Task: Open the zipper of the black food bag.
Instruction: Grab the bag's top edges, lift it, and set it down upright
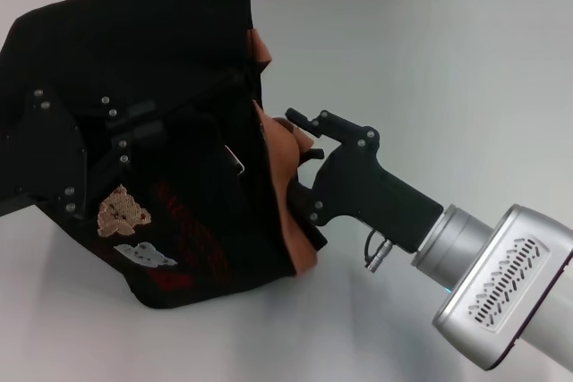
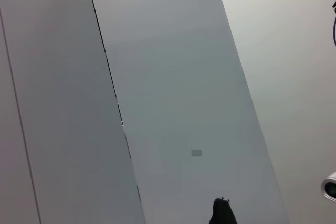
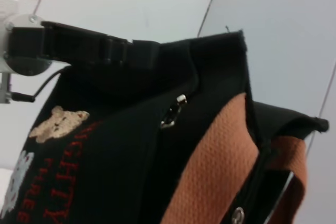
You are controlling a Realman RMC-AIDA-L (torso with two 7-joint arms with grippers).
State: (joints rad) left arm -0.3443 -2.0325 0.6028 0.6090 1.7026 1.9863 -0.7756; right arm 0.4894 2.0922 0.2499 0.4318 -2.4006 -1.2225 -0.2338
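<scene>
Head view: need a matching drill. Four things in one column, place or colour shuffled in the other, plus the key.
Things:
1. left gripper
2. right gripper
3. bear patch
4. trim band

Place or colour:
A. orange-brown
B. tan, beside the red lettering
C. against the black side of the bag, on the robot's left
D. at the bag's orange edge, on the robot's right

Pairs: 1-C, 2-D, 3-B, 4-A
</scene>
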